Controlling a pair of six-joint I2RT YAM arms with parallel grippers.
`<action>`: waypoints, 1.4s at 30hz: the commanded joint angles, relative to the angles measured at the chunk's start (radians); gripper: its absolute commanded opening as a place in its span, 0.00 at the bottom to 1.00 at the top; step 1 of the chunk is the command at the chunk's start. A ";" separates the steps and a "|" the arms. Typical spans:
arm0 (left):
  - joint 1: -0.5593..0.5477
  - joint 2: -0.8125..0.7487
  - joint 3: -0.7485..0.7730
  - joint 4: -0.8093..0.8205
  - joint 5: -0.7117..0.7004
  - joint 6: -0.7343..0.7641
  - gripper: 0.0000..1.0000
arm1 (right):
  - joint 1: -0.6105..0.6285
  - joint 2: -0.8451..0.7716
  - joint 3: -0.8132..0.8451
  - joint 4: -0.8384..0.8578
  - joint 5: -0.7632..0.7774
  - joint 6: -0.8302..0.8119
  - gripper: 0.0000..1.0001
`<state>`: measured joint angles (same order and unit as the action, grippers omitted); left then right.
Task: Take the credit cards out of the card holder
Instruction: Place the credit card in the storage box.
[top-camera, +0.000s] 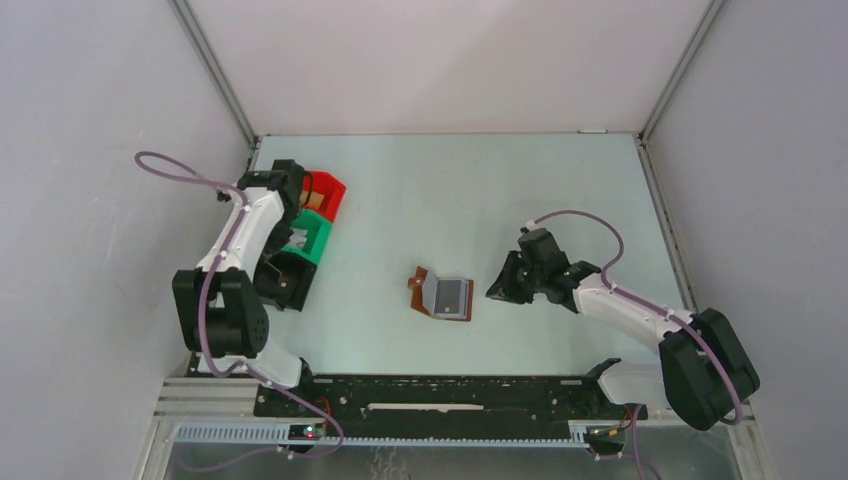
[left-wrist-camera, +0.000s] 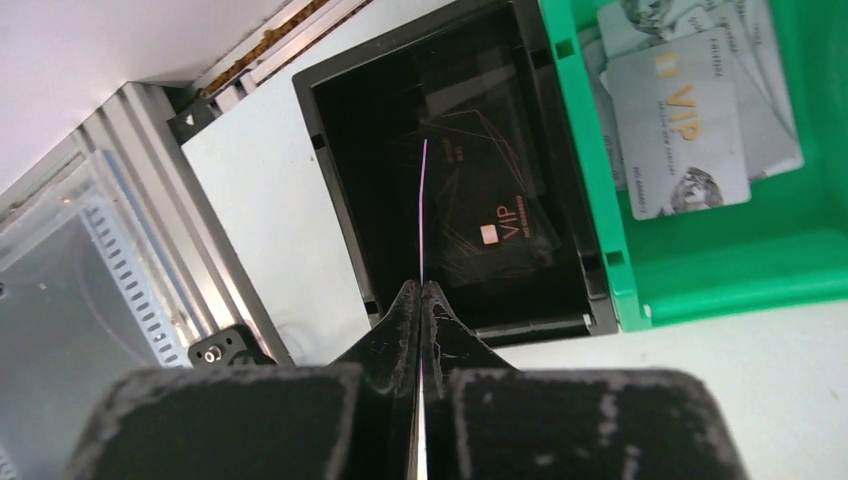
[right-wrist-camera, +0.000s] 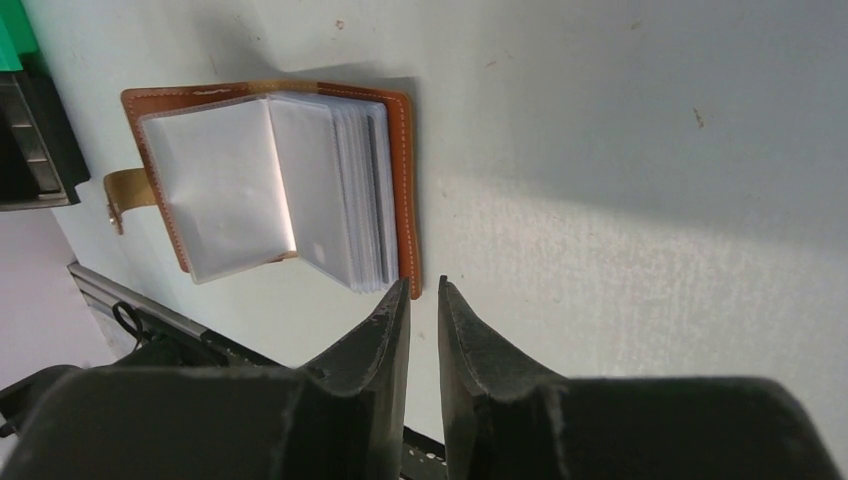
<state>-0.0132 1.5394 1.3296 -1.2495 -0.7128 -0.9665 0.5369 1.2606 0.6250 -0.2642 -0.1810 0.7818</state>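
Aim: your left pincer (left-wrist-camera: 421, 290) clamps a thin flat credit card (left-wrist-camera: 423, 210) edge-on; release with the black plastic bin (left-wrist-camera: 335, 190) beyond its tips. Right pincer (right-wrist-camera: 424, 290) narrow, empty.

I see the card (left-wrist-camera: 423, 215) pinched in my left gripper (left-wrist-camera: 421, 292) edge-on only; its face is hidden. The green bin (left-wrist-camera: 715, 280) runs off the frame top and right. From above, the holder (top-camera: 445, 297) is too small to count pockets.
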 joint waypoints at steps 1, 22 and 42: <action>0.025 0.080 0.069 -0.071 -0.083 -0.110 0.00 | -0.005 0.007 0.051 0.005 -0.019 0.002 0.24; 0.140 0.238 0.024 0.059 0.040 -0.131 0.22 | 0.080 0.057 0.090 0.005 0.024 0.083 0.24; -0.007 -0.439 -0.167 0.441 0.432 0.405 0.83 | 0.067 0.055 0.141 0.054 0.027 0.028 0.37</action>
<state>0.1001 1.2270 1.1904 -0.9203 -0.4370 -0.7452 0.6083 1.3224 0.7174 -0.2737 -0.1379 0.8352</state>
